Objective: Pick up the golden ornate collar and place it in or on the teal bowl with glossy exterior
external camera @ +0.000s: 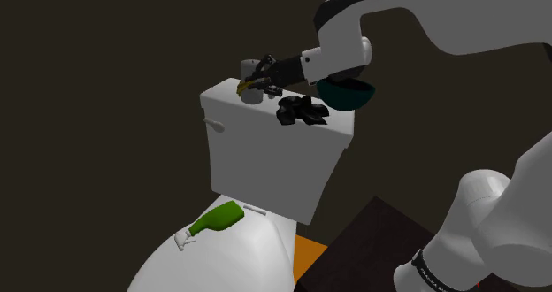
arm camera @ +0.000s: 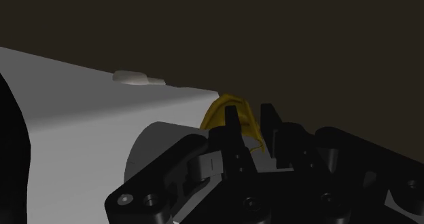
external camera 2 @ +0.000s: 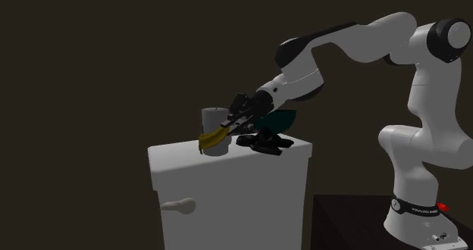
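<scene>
In the shoulder view the golden collar [external camera: 249, 85] is clasped by the narrowed gripper [external camera: 255, 80] over the white tank [external camera: 265, 149], apart from the teal bowl [external camera: 348, 93]; in the second exterior view it is held beside a grey cup [external camera 2: 214, 118]; in the wrist view it is pinched between the fingers [arm camera: 231, 129].

A white, boxy toilet tank [external camera: 265, 162] with a pale flush lever [external camera 2: 178, 206] on its front carries a black, crumpled, many-pointed object [external camera: 302, 111] and a plain grey upright cylinder [external camera 2: 211, 118], which stand near each other on the flat top. Below the tank, a green bottle [external camera: 218, 219] lies on its side on the rounded white toilet lid [external camera: 221, 264]. Just beside the lid, a patch of orange floor [external camera: 306, 255] shows.
</scene>
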`<action>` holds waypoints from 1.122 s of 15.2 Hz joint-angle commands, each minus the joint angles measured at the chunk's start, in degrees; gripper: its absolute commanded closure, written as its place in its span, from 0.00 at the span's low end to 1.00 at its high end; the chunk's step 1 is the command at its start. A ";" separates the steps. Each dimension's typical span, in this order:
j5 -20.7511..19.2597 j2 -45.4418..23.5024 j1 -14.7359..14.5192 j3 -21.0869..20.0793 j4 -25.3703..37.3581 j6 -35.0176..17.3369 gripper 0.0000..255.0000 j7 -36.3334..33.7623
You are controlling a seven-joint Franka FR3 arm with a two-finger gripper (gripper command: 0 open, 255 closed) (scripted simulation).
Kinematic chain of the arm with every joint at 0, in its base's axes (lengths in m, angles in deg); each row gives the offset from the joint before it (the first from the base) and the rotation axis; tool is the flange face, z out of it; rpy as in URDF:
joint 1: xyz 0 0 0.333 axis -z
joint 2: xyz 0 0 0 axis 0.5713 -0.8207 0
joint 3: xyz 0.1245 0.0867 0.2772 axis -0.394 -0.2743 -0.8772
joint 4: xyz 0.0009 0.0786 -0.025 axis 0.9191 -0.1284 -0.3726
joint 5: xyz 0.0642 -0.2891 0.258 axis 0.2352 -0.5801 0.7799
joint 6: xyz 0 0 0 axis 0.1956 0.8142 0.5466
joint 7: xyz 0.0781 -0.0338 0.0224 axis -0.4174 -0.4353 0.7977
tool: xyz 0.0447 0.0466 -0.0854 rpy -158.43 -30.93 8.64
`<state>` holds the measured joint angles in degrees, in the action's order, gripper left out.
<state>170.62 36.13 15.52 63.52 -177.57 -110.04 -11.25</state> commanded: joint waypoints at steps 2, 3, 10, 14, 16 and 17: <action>-1.90 0.50 0.14 -0.10 0.20 -0.26 1.00 -2.15; -2.86 0.82 0.18 -0.17 0.43 -0.27 1.00 -3.23; -9.53 2.76 0.69 -0.74 2.35 0.03 1.00 -10.72; -13.21 3.65 1.10 -1.11 3.68 0.52 1.00 -14.89; -15.00 4.03 1.34 -1.30 4.42 0.86 1.00 -16.93; -15.88 4.21 1.46 -1.39 4.80 1.04 1.00 -17.94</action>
<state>155.75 40.03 16.80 62.17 -173.12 -109.27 -28.12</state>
